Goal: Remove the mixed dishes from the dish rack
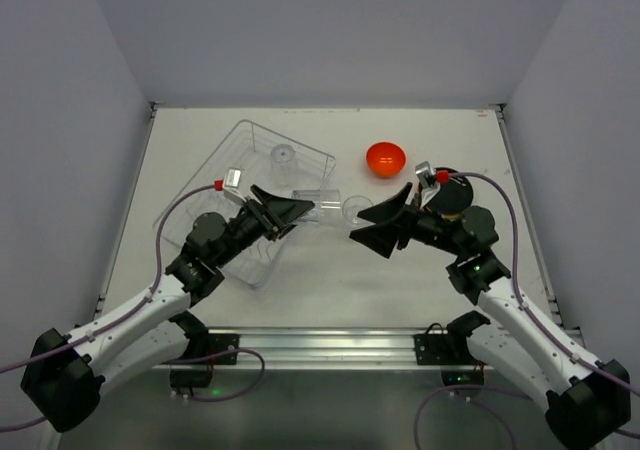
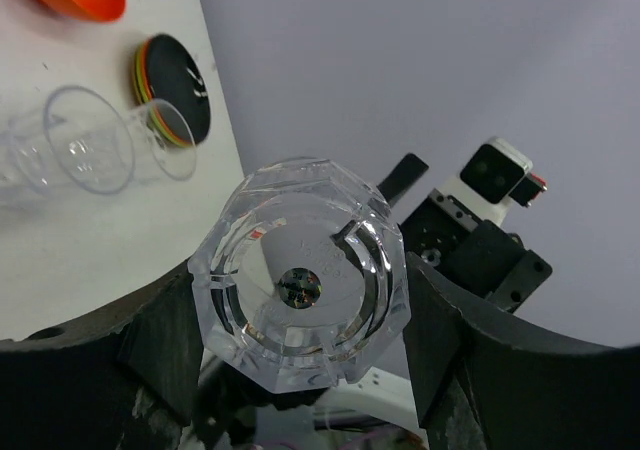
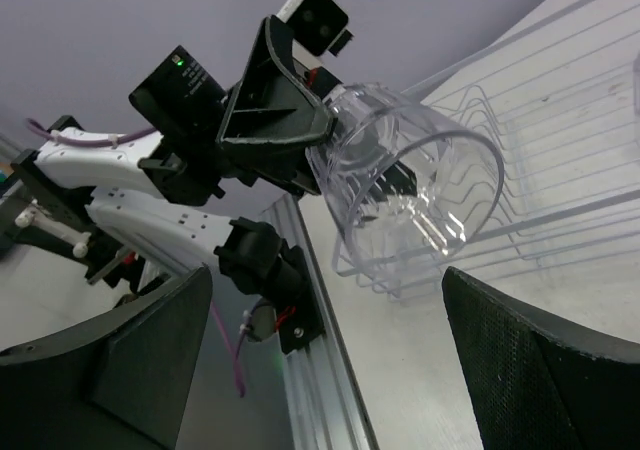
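My left gripper [image 1: 298, 218] is shut on a clear glass [image 1: 320, 204] and holds it on its side, just off the right edge of the wire dish rack [image 1: 232, 135]. In the left wrist view the glass [image 2: 300, 285] shows its base between my fingers [image 2: 165, 340]. My right gripper [image 1: 358, 225] is open and empty, facing that glass [image 3: 410, 185] from the right. Another clear glass [image 1: 357, 207] sits on the table between the grippers. One glass [image 1: 283, 155] stands in the rack. The orange-red bowl [image 1: 385, 158] and the stacked plates [image 1: 458, 198] are on the table at the right.
The rack [image 3: 560, 160] lies at an angle on the left half of the white table [image 1: 330, 270]. Grey walls close in the back and sides. The plate stack [image 2: 175, 88] sits partly under my right arm. A metal rail [image 1: 330, 345] runs along the near edge.
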